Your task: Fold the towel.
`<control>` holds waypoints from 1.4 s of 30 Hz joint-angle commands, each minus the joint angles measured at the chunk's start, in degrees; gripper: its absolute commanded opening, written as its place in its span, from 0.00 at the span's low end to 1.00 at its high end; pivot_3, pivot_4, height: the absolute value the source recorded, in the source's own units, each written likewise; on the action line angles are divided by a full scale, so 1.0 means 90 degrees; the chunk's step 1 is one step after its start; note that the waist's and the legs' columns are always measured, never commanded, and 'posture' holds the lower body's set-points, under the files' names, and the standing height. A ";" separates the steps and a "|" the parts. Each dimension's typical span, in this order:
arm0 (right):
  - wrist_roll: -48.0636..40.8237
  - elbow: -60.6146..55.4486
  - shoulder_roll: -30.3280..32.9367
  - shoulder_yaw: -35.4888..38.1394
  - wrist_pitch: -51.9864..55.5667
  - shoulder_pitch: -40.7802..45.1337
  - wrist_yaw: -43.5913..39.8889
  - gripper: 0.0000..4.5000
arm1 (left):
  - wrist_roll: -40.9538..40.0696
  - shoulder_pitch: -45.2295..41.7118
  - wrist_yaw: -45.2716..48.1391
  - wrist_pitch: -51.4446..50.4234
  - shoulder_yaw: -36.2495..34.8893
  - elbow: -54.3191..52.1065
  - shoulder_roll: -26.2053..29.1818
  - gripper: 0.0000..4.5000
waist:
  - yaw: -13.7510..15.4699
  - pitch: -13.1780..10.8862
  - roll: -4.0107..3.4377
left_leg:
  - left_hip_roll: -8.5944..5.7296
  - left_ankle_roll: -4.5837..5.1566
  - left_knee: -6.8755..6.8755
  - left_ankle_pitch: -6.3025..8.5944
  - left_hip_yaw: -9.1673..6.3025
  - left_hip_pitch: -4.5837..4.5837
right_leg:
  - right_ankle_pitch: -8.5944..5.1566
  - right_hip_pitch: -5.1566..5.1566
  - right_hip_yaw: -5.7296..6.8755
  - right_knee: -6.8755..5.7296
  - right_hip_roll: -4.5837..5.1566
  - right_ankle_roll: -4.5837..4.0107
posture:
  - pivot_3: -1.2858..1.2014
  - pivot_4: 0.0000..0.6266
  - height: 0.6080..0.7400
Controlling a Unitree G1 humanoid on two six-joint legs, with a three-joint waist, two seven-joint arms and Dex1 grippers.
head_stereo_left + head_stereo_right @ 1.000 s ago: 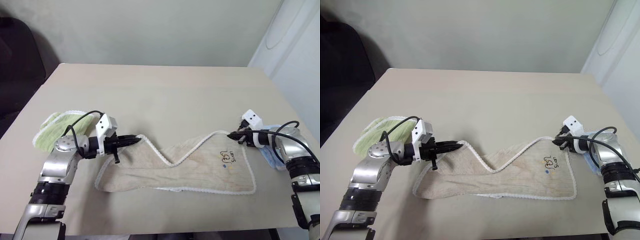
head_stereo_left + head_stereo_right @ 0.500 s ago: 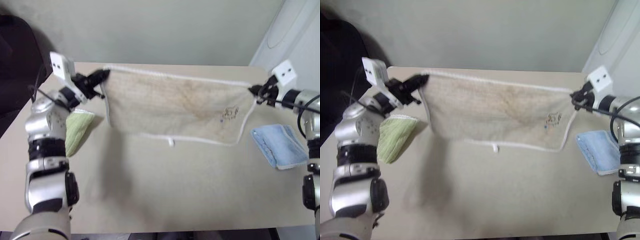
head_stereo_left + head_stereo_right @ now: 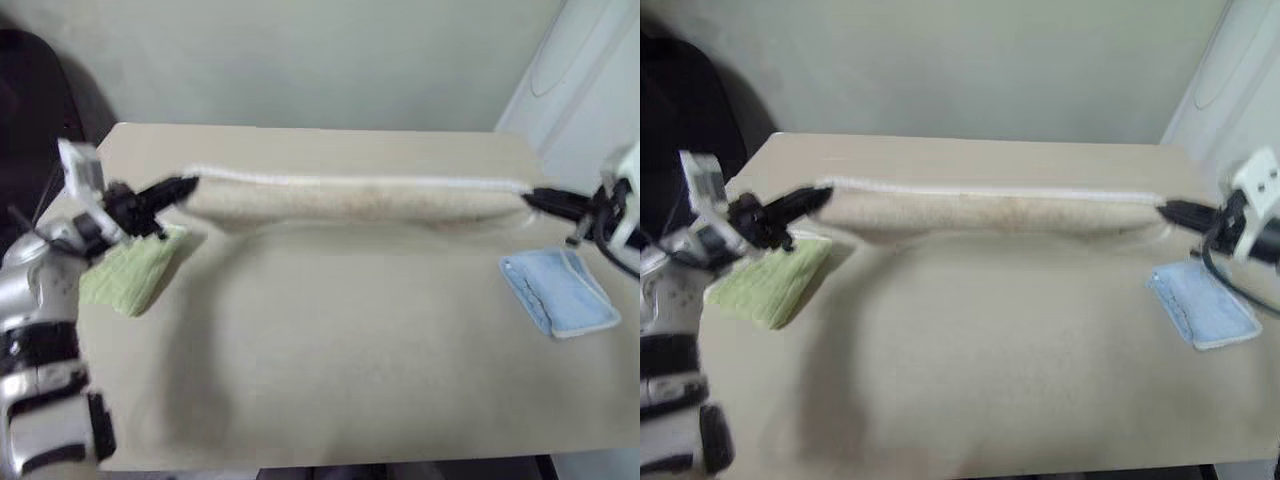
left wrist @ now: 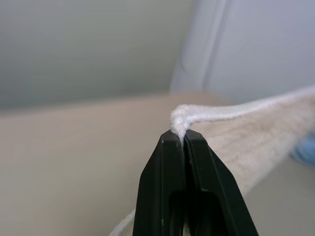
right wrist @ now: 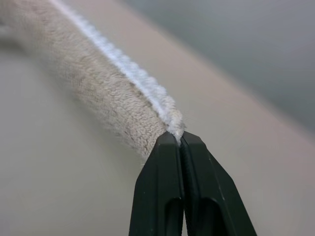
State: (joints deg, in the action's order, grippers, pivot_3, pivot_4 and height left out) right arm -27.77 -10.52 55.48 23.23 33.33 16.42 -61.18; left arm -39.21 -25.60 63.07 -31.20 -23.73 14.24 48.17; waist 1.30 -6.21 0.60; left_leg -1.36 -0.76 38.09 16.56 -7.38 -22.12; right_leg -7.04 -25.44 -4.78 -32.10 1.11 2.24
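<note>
1. Beige terry, edged with white cord: the towel (image 3: pixel 355 202) is stretched in the air between the two grippers, above the far half of the table (image 3: pixel 330 380).
2. Its white corded edge runs nearly straight along the top from one gripper to the other, and the cloth below it shows as a narrow band seen nearly edge-on.
3. Whether the lower part of the towel touches the tabletop cannot be told from the head views, which are somewhat blurred.
4. The left gripper (image 3: pixel 180 187) pinches the towel's left end; in the left wrist view its two black fingers (image 4: pixel 165 196) are pressed together with the white cord caught at their tips.
5. The right gripper (image 3: pixel 532 197) pinches the towel's right end in the same way; in the right wrist view the cord and the beige pile come out right from between the closed fingertips (image 5: pixel 162 187).
6. A folded light green cloth (image 3: pixel 130 275) lies on the table below the left gripper, near the left edge.
7. A folded light blue cloth (image 3: pixel 558 292) lies on the table near the right edge, below the right gripper.
</note>
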 commanded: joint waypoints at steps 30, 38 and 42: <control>0.0801 0.0755 -0.0541 -0.2161 0.0150 0.0031 0.0858 0.01 | 0.2146 -0.0227 -0.0978 0.1614 0.1317 0.1610 -0.0281 0.00 | 0.0010 0.0006 0.0023 | -0.0001 0.0020 0.0010 0.0001 -0.0006 0.0024 | -0.0039 -0.0008 0.0000 -0.0100 0.0003 -0.0070 | 0.52 0.24 1.00; 0.1248 0.1570 -0.0710 -0.2358 -0.0247 0.0497 0.0990 0.01 | 0.2611 -0.0682 -0.1032 0.2064 0.1653 0.2374 -0.0577 0.00 | 0.0041 0.0005 0.0023 | -0.0009 0.0026 0.0018 -0.0011 -0.0009 0.0017 | -0.0033 -0.0005 -0.0001 -0.0097 0.0009 -0.0075 | 0.52 0.24 1.00; 0.1415 0.1777 -0.0761 -0.2449 -0.0377 0.0649 0.0996 0.01 | 0.2777 -0.0764 -0.0980 0.2247 0.1772 0.2624 -0.0608 0.00 | 0.0033 0.0006 0.0024 | -0.0007 0.0022 0.0013 -0.0006 -0.0009 0.0020 | -0.0028 -0.0006 0.0000 -0.0094 0.0009 -0.0067 | 0.52 0.24 1.00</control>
State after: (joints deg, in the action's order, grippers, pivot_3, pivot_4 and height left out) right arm -16.39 4.88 48.13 0.79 31.01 21.41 -52.97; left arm -15.37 -31.59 54.30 -12.52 -7.21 36.96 41.87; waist 1.60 -6.16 0.81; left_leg -1.41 -0.57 38.20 16.51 -7.46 -21.92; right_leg -7.29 -25.48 -4.77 -32.95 1.19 1.65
